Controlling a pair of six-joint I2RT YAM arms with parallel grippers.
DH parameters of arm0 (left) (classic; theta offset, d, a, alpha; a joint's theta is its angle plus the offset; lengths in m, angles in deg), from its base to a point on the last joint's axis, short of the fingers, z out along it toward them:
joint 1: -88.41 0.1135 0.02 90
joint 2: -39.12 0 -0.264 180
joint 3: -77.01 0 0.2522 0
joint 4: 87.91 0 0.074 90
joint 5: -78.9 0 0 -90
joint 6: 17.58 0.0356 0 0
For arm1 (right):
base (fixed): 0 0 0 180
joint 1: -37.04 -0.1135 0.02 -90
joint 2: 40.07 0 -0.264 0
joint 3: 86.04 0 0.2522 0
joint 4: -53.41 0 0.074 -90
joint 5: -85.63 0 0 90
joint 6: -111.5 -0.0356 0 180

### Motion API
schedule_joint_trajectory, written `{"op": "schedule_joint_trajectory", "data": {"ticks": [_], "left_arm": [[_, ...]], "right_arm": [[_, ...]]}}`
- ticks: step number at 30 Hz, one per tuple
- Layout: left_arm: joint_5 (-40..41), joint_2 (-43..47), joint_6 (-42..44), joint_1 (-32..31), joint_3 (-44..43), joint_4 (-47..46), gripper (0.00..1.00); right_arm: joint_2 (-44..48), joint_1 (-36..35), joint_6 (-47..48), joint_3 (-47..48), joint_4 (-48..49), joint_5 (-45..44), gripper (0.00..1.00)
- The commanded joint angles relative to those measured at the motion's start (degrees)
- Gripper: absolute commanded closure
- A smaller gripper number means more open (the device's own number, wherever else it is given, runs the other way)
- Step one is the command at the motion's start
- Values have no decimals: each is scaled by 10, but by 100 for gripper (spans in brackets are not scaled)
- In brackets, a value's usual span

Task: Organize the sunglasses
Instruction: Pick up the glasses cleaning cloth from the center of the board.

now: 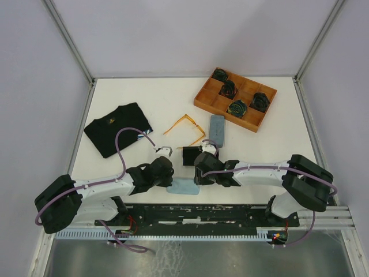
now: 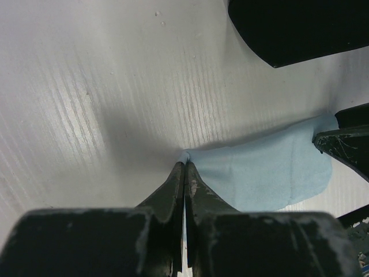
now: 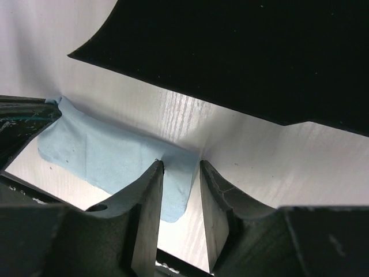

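The left pincer (image 2: 184,165) is clenched on one corner of the light blue cloth (image 2: 265,173) and pinches it between the closed fingers. The cloth lies flat on the white bench (image 1: 150,98), near its front edge. The right pincer (image 3: 181,168) is released. Its two fingers stand apart above the opposite edge of the same cloth. A black object (image 3: 259,57) lies just behind the cloth. The orange-yellow sunglasses (image 1: 184,128) lie unfolded near the middle of the bench, just beside the grey-blue case (image 1: 217,130) and to the right of a black garment (image 1: 118,128). A wooden tray (image 1: 207,99) with compartments stands at the far right.
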Motion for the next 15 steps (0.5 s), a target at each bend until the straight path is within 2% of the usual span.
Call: {"op": "schedule_joint_trajectory", "data": {"ticks": [1, 6, 15], "left_arm": [[-3, 3, 16, 0, -1, -4, 97], [-2, 7, 14, 1, -1, -3, 97], [-18, 8, 18, 1, 1, -33, 97]], "right_arm": [[-17, 1, -9, 14, 3, 2, 61], [-24, 1, -20, 15, -10, 4, 67], [-9, 1, -13, 0, 9, -12, 95]]}}
